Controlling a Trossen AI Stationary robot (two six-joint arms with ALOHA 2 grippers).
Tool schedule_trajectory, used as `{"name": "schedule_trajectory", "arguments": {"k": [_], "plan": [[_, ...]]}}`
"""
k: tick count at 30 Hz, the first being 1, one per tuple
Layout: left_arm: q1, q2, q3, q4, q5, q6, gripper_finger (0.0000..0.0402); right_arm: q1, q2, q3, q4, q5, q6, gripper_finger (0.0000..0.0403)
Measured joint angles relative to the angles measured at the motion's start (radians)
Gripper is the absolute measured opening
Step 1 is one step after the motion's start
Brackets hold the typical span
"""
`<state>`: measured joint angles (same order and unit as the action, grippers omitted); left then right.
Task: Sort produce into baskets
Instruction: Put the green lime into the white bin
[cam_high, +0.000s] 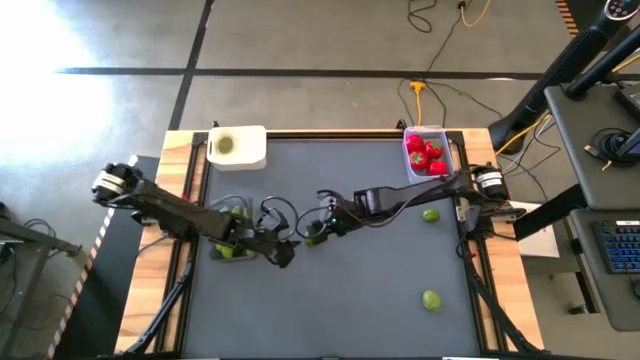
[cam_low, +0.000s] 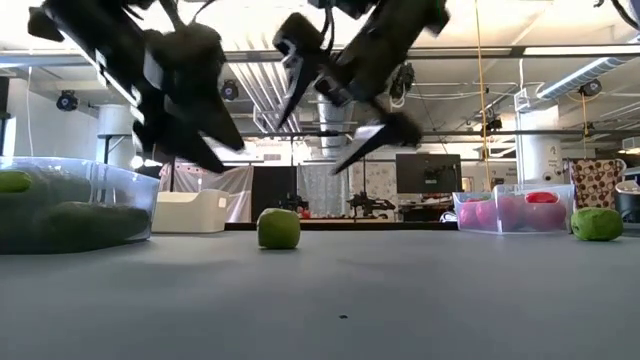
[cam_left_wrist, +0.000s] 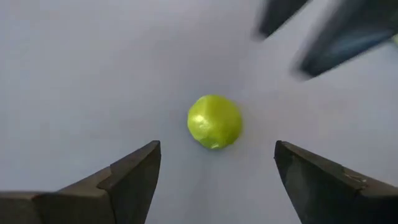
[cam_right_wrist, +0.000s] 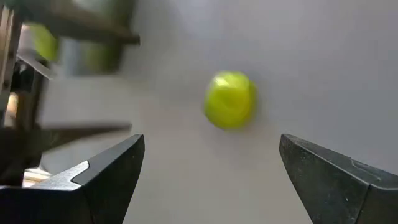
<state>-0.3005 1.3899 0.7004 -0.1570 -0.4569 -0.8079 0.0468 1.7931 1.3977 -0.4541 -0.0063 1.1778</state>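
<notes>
Two open tools over grey table (cam_high: 380, 300) (workshop behind), green ball (cam_low: 279, 228) between

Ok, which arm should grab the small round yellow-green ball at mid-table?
Probably left: the open left gripper frames the yellow-green ball squarely, and the opaque white tub holding one sits on its side. The right gripper, also open, hovers close.

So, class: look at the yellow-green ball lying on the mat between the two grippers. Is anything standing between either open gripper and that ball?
Nothing visible does. In the left wrist view the ball sits on bare mat ahead of the open left gripper. The open right gripper also faces it over bare mat. Both grippers converge on the same ball, so each could obstruct the other.
</notes>
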Motion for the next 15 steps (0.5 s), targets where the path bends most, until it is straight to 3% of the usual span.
{"name": "schedule_trajectory", "arguments": {"k": [3,7,15], "plan": [[0.010,0.090,0.045,0.004,-0.003,-0.073,0.0314,0.025,-0.033,0.029,-0.147,0.062,-0.001,0.0365],[0.006,0.204,0.142,-0.003,-0.033,-0.048,0.0335,0.041,-0.091,0.056,-0.276,0.141,0.000,0.0365],[0.013,0.387,0.300,-0.200,-0.059,-0.101,0.0335,0.040,-0.160,0.056,-0.329,0.201,0.024,0.0366]]}}
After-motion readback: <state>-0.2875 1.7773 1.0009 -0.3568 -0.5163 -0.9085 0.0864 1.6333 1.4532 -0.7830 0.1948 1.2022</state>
